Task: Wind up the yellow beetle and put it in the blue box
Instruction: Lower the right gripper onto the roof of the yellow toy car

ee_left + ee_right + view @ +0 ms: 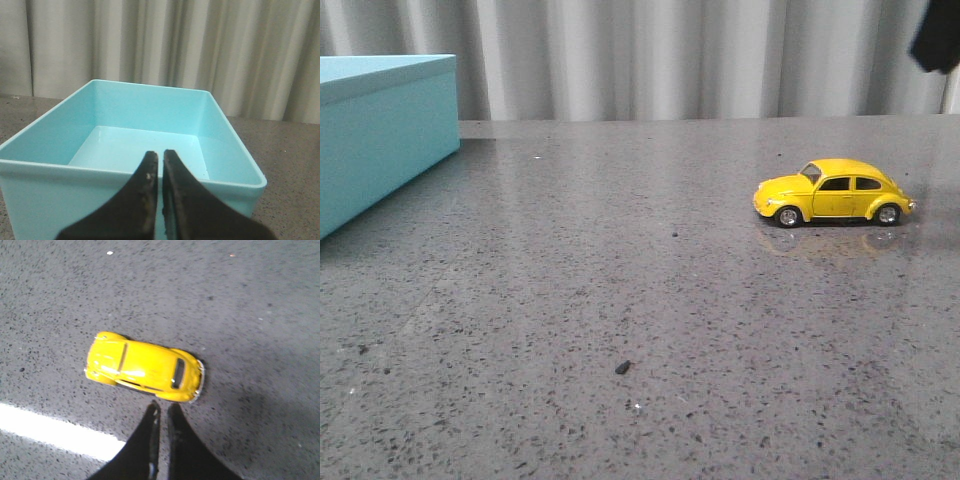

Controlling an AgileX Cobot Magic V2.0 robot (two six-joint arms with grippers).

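Observation:
The yellow beetle [834, 192] stands on its wheels on the grey speckled table at the right, side-on, nose to the left. In the right wrist view the beetle [145, 367] lies just beyond my right gripper [164, 407], which hangs above the table, shut and empty, not touching the car. The blue box [380, 130] stands at the far left edge. In the left wrist view the blue box [50, 192] is open-topped and empty. My left gripper [160, 155] is shut and empty, over the box's near wall.
A grey pleated curtain [650, 55] closes off the back of the table. A dark part of the right arm [935, 35] shows at the top right. A small dark crumb [622, 367] lies on the table [570, 280] at the front middle.

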